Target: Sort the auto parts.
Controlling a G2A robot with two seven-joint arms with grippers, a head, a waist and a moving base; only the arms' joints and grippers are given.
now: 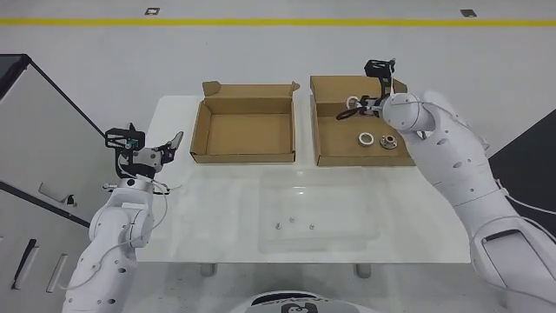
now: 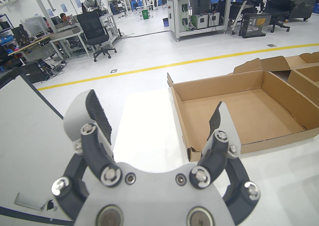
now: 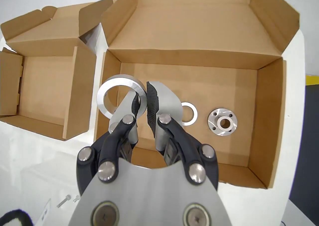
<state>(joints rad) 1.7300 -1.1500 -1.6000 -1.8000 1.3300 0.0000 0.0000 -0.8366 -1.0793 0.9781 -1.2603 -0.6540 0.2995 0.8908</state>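
Right gripper (image 3: 142,97) was pinched narrow on the ring (image 3: 119,81), biting its rim. The ring hung tilted over the right box (image 3: 266,117), close to the wall that faced the left box (image 3: 47,82). On the table (image 1: 226,209) the two boxes sat side by side, flaps up. Left gripper (image 2: 157,114) hung spread wide with nothing in it, at the table's left edge. Inside the right box lay a flange (image 3: 214,115) and, just beside it, a washer (image 3: 195,114). Loose bolts (image 3: 63,200) lay nearer the table's front.

It looked like a drop-off. To do it well, the call was to come down close to the floor, choose bare cardboard away from the flange and washer, and level the ring. Then open gently, so the ring wouldn't roll or clang.
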